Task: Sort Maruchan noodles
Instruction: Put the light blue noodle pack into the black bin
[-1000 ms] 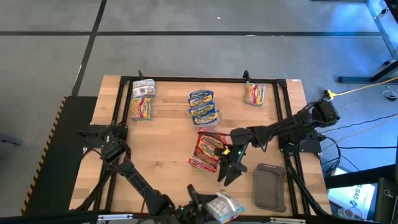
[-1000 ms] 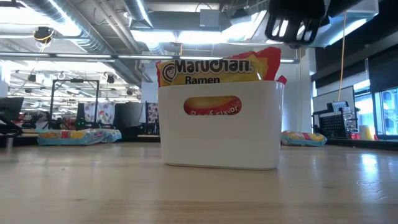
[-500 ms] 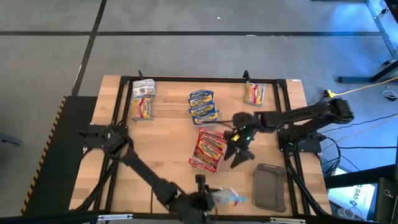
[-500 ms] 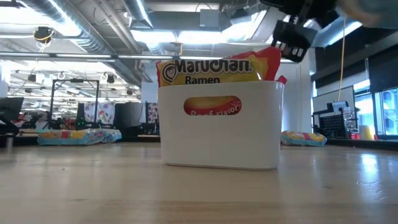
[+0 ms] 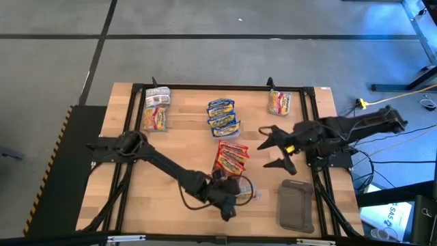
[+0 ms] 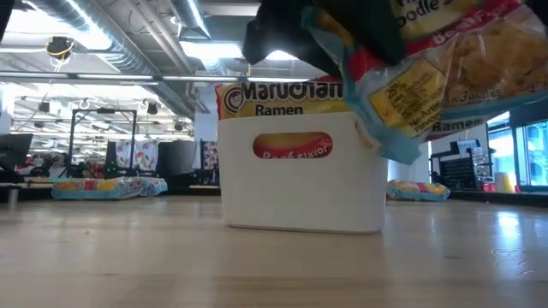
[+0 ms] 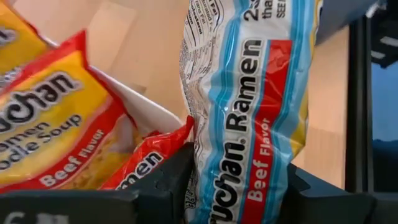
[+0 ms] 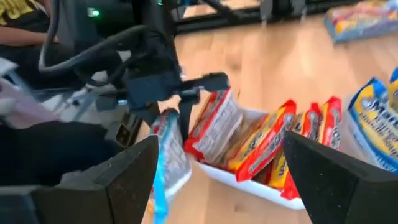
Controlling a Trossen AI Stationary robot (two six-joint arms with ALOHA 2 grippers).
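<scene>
left gripper [image 5: 235, 193] is clamped on a beef ramen packet [image 7: 249, 112] right beside the white tray [image 6: 300, 184] full of red packets [image 5: 231, 158]; right gripper [image 5: 273, 147], jaws wide, hovers over bare wood right of the tray, grey tray [image 5: 296, 205] nearby

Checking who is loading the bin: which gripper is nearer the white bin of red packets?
Left. The left gripper hangs at the white bin's near end; the right gripper stands open, apart beside it.
</scene>
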